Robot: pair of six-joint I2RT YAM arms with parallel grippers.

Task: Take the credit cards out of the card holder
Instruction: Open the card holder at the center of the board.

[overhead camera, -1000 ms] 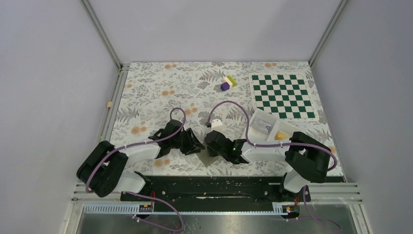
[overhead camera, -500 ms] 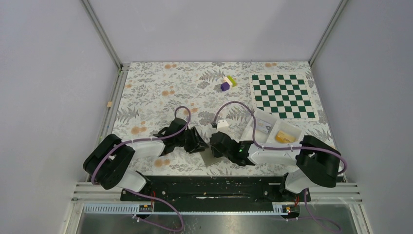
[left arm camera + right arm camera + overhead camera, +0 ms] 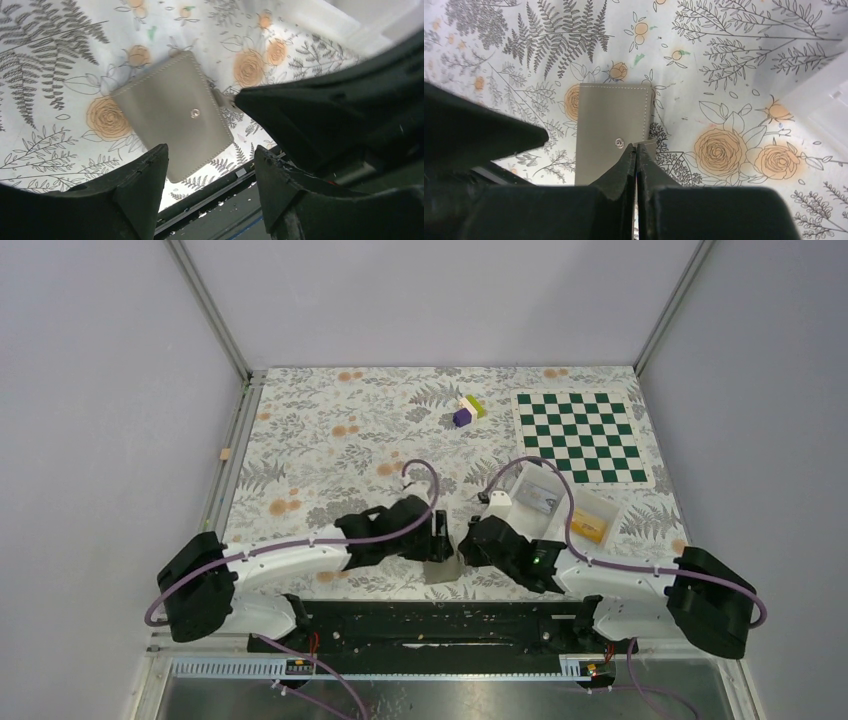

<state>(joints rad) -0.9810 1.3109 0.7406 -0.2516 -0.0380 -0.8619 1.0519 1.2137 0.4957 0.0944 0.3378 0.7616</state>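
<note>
Here, the closed holder (image 3: 172, 117) is pinched at 1 edge by the right gripper (image 3: 636, 149); the left gripper (image 3: 210, 150) is held wide.

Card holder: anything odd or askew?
Nothing damaged. The holder lies shut, grey side up, close to the table's near edge, its clasp tab sticking out sideways. Right tool is shut at that tab; left tool hangs open above.

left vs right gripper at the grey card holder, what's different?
The left two-finger gripper is open, black fingers spread wide over the closed grey snap-button card holder; the right two-finger gripper is shut. The left grips nothing; the right's tips meet at the holder's side tab. Both sit low over the floral table cover.
</note>
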